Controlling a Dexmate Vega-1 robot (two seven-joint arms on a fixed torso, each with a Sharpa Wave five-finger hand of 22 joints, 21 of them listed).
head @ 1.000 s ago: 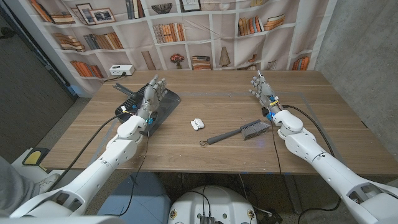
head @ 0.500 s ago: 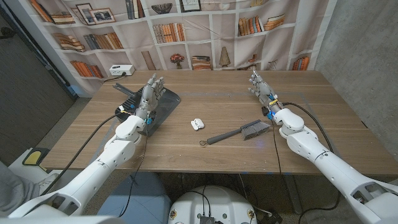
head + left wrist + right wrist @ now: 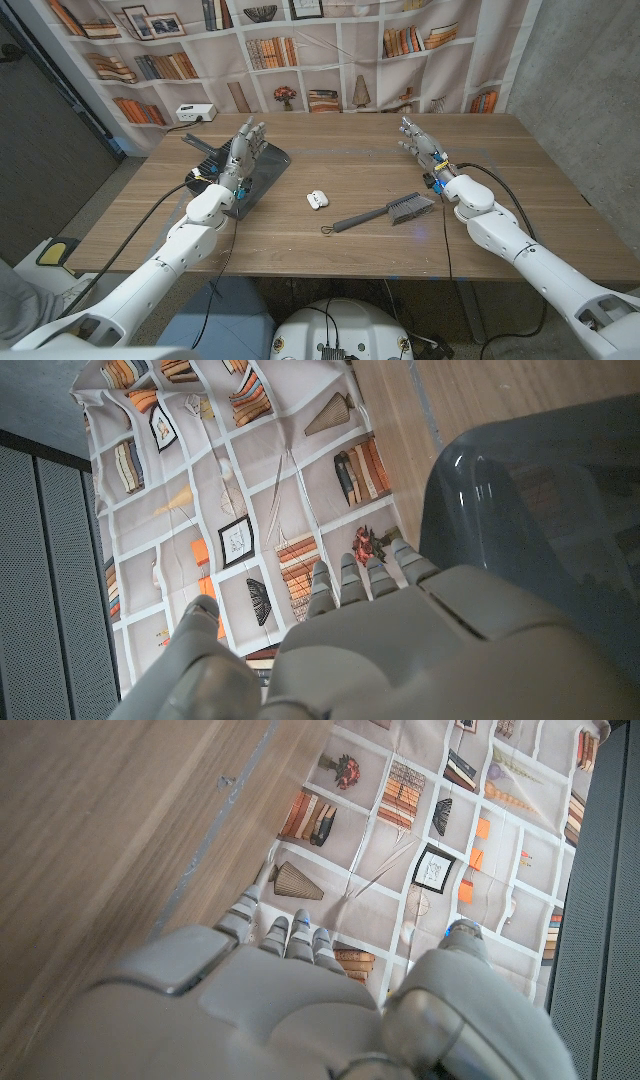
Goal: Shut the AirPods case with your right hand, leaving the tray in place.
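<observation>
1. The right hand [image 3: 422, 143] stands in the right half of the head view, fingers apart and pointing toward the far edge of the worktop [image 3: 350, 240], holding nothing. Over the last second it has barely moved: the arm has drifted slightly to the right and the hand has risen a touch, its fingers swinging slightly left toward the centre.
2. In the right wrist view the right hand [image 3: 290, 990] shows from behind, its fingers spread over bare wood and the bookshelf backdrop [image 3: 430, 830] beyond.
3. Just below and left of that hand in the head view lies a small dark brush [image 3: 385, 213], its bristle head near the right wrist and its handle running down-left toward the middle of the frame.
4. The AirPods case [image 3: 316, 199] sits at the centre of the head view, white, apparently with its lid still up, in the same spot as a second ago. It is well apart from the right hand, with the brush between them.
5. The left hand [image 3: 241, 152] stands in the upper left of the frame over the dark tray [image 3: 268, 172], fingers apart and gripping nothing; it too has held its place. The left wrist view shows the left hand [image 3: 400, 650] above the tray [image 3: 540, 490].
6. My reading: the task has not begun in earnest. The reach leftward to the case is still to come, and the brush handle lies near that path; the tray is undisturbed.
</observation>
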